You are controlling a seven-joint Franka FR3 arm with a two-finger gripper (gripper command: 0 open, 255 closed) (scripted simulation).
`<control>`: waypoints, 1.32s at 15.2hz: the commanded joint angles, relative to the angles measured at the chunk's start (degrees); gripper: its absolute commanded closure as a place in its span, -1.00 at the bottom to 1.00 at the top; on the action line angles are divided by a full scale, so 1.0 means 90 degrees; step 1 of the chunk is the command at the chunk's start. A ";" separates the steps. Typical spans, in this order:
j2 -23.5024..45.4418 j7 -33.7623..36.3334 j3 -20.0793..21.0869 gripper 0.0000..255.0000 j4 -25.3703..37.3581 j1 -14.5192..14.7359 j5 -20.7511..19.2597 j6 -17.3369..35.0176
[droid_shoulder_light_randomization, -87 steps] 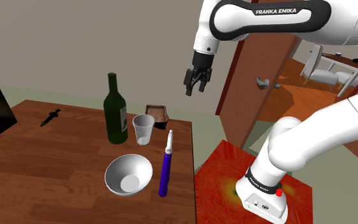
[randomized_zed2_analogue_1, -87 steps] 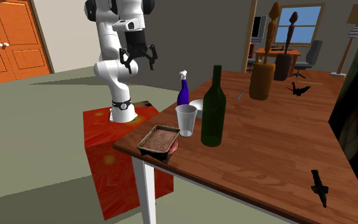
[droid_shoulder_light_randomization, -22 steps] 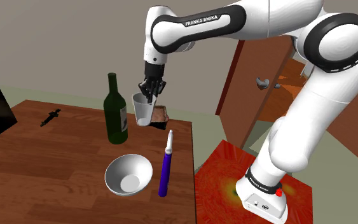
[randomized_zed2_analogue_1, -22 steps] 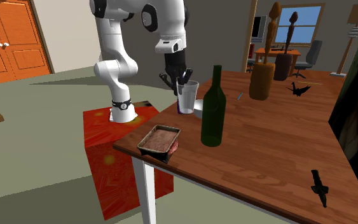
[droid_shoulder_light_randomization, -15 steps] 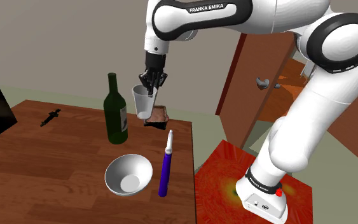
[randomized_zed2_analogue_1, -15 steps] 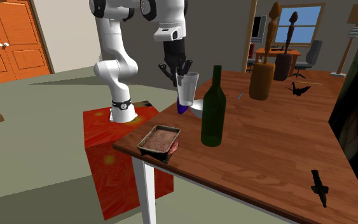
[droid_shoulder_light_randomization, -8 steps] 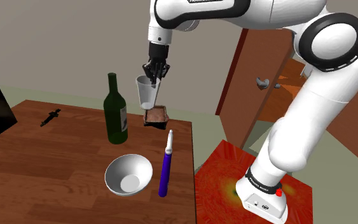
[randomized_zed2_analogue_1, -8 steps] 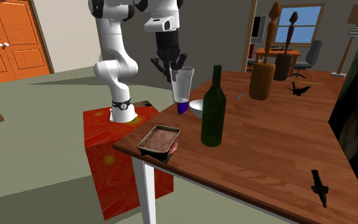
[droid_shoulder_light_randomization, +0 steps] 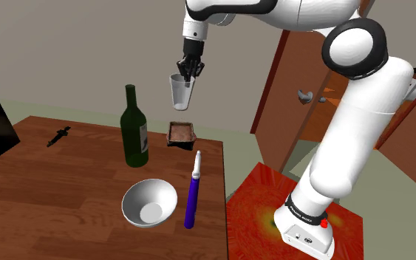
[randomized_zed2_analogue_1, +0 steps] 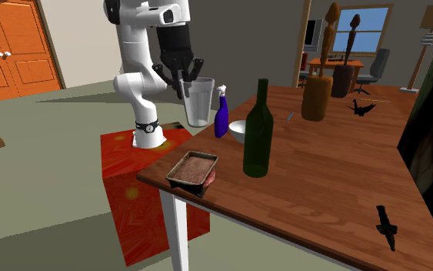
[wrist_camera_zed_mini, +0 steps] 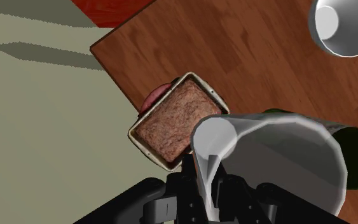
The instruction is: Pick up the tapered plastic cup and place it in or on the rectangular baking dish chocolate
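Observation:
A clear, pale tapered cup (droid_shoulder_light_randomization: pixel 182 91) hangs high in the air, upright, with my black gripper (droid_shoulder_light_randomization: pixel 191 70) shut on its rim from above. Well below it on the wooden table's corner lies the rectangular baking dish (droid_shoulder_light_randomization: pixel 182 134) with its brown filling. From the second exterior view, the cup (randomized_zed2_analogue_1: pixel 200 102) hangs from the gripper (randomized_zed2_analogue_1: pixel 182 85) above and behind the dish (randomized_zed2_analogue_1: pixel 192 168). In the wrist view one finger sits inside the cup (wrist_camera_zed_mini: pixel 273 153) and the dish (wrist_camera_zed_mini: pixel 174 121) lies far beneath, beside the cup's rim.
A dark green bottle (droid_shoulder_light_randomization: pixel 134 129) stands next to the dish. A white bowl (droid_shoulder_light_randomization: pixel 149 203) and a blue spray bottle (droid_shoulder_light_randomization: pixel 192 190) standing upright are nearer the table's front. A small black object (droid_shoulder_light_randomization: pixel 58 137) lies far left. The red stand (droid_shoulder_light_randomization: pixel 273 214) adjoins the table edge.
The gripper has carried the cup upward and toward the shoulder view's right, from beside the bottle's neck to high above the dish. Everything on the table stayed put.

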 commanded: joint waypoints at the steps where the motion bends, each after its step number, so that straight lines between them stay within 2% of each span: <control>1: 0.0393 -0.0320 -0.0157 1.00 0.0637 -0.0187 -0.0008 -0.0279; 20: 0.0399 -0.0473 -0.0143 1.00 -0.0982 -0.0172 0.0020 0.1339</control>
